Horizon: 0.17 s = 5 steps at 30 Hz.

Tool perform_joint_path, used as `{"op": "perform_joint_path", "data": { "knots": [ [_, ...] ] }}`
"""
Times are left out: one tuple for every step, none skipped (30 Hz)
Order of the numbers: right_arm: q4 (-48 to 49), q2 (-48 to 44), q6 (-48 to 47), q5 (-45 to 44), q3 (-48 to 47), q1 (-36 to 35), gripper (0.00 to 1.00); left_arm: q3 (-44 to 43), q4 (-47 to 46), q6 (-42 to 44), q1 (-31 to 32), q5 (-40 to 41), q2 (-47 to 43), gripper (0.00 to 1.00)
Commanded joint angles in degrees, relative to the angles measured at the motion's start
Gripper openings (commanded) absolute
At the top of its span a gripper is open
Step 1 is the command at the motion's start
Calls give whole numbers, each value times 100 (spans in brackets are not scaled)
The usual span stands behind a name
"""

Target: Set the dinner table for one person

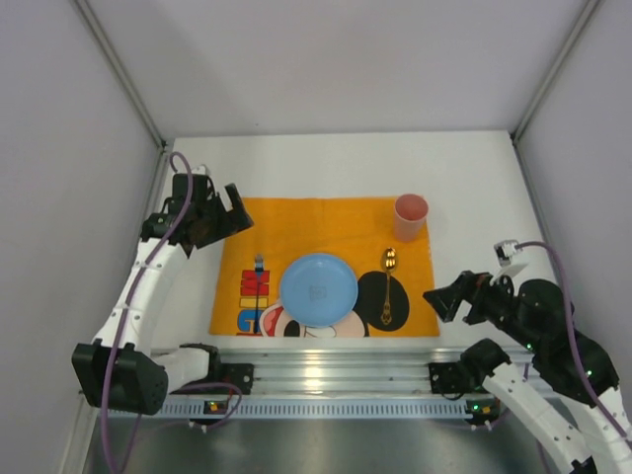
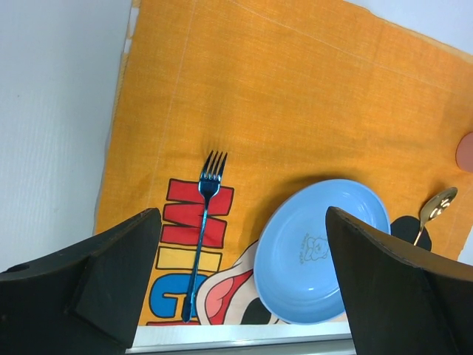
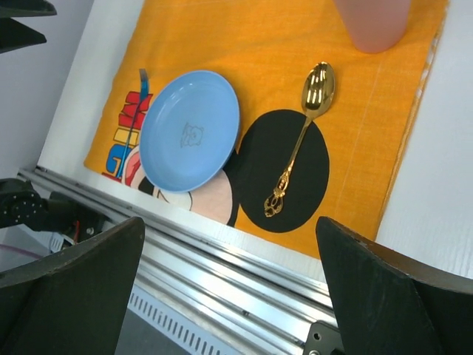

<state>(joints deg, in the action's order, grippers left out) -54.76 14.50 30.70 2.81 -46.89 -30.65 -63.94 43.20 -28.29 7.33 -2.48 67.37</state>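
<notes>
Gold spoon (image 1: pixel 387 286) lies lower centre, handle toward the bottom edge — nearest the right gripper (image 1: pixel 442 302), gaping empty; left gripper (image 1: pixel 229 209) likewise.

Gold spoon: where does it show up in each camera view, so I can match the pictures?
Top external: spoon right of centre, handle pointing toward the arms' bases.
Left wrist: spoon at the right edge; only the bowl and a bit of handle show.
Right wrist: spoon near centre, handle lying over the black circle.
Shared landmark: the blue plate, just left of the spoon in every view.
</notes>
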Motion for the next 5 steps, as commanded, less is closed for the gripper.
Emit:
{"op": "perform_joint_path", "data": {
  "knots": [
    [9,70,7,-18,5,-81,100,-145,-330,87,14,20,-14,98],
    [9,53,-11,61,31,-90,100,-127,-347,105,14,37,-14,98],
    [-25,70,-3,45,31,-81,100,-127,-391,105,14,72,-14,98],
    [-156,88,32,-95,14,-81,100,-127,-417,140,14,107,-14,98],
    [-210,131,59,-183,-12,-90,100,-127,-461,166,14,134,-14,98]
  ]
}}
